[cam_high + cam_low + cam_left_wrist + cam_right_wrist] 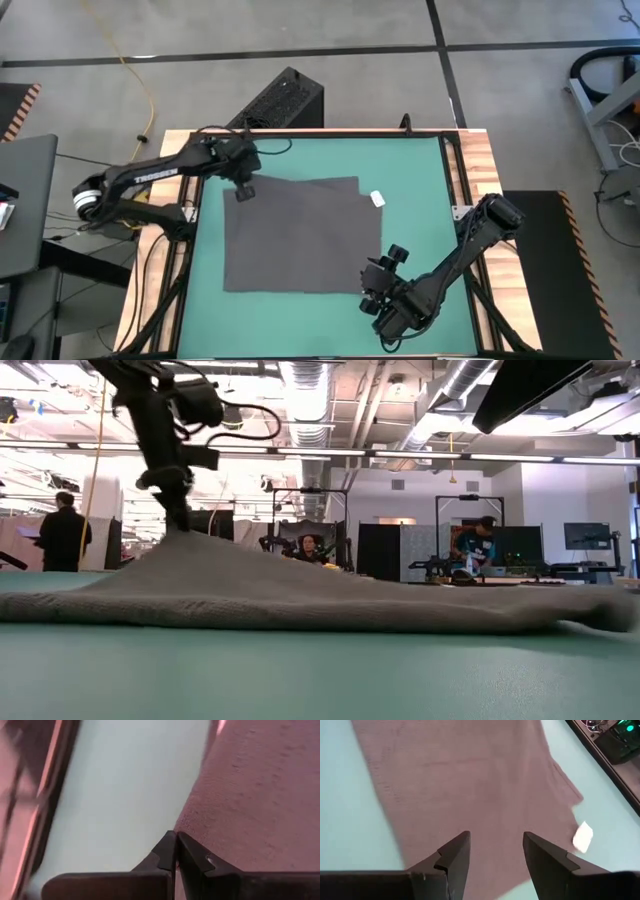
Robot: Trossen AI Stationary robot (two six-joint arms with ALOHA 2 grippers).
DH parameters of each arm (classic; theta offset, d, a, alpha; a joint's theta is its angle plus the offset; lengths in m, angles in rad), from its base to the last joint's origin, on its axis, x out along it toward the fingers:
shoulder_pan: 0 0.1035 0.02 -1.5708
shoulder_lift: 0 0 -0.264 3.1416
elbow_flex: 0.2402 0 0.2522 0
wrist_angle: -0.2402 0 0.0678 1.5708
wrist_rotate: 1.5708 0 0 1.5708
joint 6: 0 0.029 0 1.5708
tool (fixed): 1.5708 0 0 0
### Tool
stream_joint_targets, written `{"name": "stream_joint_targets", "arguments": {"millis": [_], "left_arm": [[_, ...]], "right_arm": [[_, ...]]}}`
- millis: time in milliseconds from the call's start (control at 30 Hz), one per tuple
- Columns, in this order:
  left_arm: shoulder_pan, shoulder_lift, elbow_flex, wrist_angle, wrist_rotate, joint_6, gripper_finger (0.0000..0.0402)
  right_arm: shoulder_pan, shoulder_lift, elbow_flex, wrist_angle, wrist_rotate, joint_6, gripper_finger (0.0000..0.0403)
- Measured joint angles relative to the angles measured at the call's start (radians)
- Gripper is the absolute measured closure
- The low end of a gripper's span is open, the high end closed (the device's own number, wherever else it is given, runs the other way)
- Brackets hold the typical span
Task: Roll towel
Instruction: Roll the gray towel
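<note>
The towel [296, 235] lies spread in the middle of the green mat [410, 170], its white tag [377, 199] at 2 o'clock. My left gripper [243, 190] is pinched together on the towel's corner at 10 o'clock, lifting it a little. My right gripper [372, 285] hovers at 5 o'clock, jaws apart, holding nothing.

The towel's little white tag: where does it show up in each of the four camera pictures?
High view: the white tag lies at the towel's far right corner, on the green mat.
Low view: not visible; only the towel's grey bulk shows.
Left wrist view: not in it; the left gripper pinches the towel's edge.
Right wrist view: tag beside the towel's corner, past the open right gripper.
Shared landmark: the towel.
</note>
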Motion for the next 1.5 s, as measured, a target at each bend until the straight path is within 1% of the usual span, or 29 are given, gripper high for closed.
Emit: {"name": "stream_joint_targets", "arguments": {"millis": [100,167,233,367,500,567,667,733,833,967,1033,1100,1167,1300,1400,1500], "left_arm": [[-0.027,-0.051,0.0,-0.11,-0.136,-0.111,0.0401],[-0.04,-0.074,0.0,-0.165,-0.2,-0.177,0.0401],[-0.049,-0.092,0.0,-0.215,-0.227,-0.24,0.0401],[-0.094,-0.125,0.0,-0.315,-0.244,-0.334,0.0401],[-0.129,-0.141,0.002,-0.395,-0.293,-0.388,0.0401],[-0.142,-0.142,0.002,-0.439,-0.306,-0.427,0.0401],[-0.18,-0.142,0.002,-0.501,-0.336,-0.509,0.0401],[-0.218,-0.15,0.002,-0.514,-0.361,-0.545,0.0401],[-0.268,-0.16,0.002,-0.528,-0.366,-0.578,0.0401],[-0.286,-0.162,0.002,-0.644,-0.4,-0.665,0.0401],[-0.287,-0.162,0.0,-0.706,-0.411,-0.706,0.0401],[-0.287,-0.163,-0.014,-0.734,-0.424,-0.729,0.0401],[-0.287,-0.162,-0.033,-0.74,-0.421,-0.742,0.0401],[-0.287,-0.159,-0.073,-0.726,-0.377,-0.738,0.0401],[-0.287,-0.158,-0.106,-0.719,-0.316,-0.751,0.0401],[-0.287,-0.158,-0.111,-0.718,-0.255,-0.752,0.0401]], "right_arm": [[0.0,0.0,0.0,0.003,0.0,0.0,0.0196],[0.0,0.0,0.0,0.003,0.0,0.0,0.0196],[0.0,0.0,0.0,0.003,0.001,0.0,0.0196],[0.0,0.0,0.0,0.004,0.007,0.0,0.0196],[-0.023,0.0,0.0,0.016,0.082,0.009,0.0196],[-0.049,0.0,0.0,0.038,0.084,-0.014,0.0196],[-0.093,0.0,0.0,0.078,0.087,-0.077,0.0196],[-0.124,0.0,0.0,0.112,0.093,-0.123,0.0196],[-0.174,0.0,0.0,0.177,0.127,-0.209,0.0196],[-0.238,0.0,0.0,0.319,0.13,-0.381,0.0196],[-0.255,0.0,0.0,0.373,0.132,-0.445,0.0196],[-0.257,0.0,0.0,0.396,0.132,-0.48,0.0196],[-0.256,0.0,0.0,0.393,0.134,-0.488,0.0196],[-0.263,0.0,0.0,0.385,0.137,-0.491,0.0196],[-0.266,0.0,0.0,0.382,0.136,-0.491,0.0196],[-0.264,0.0,0.0,0.382,0.137,-0.504,0.0196]]}}
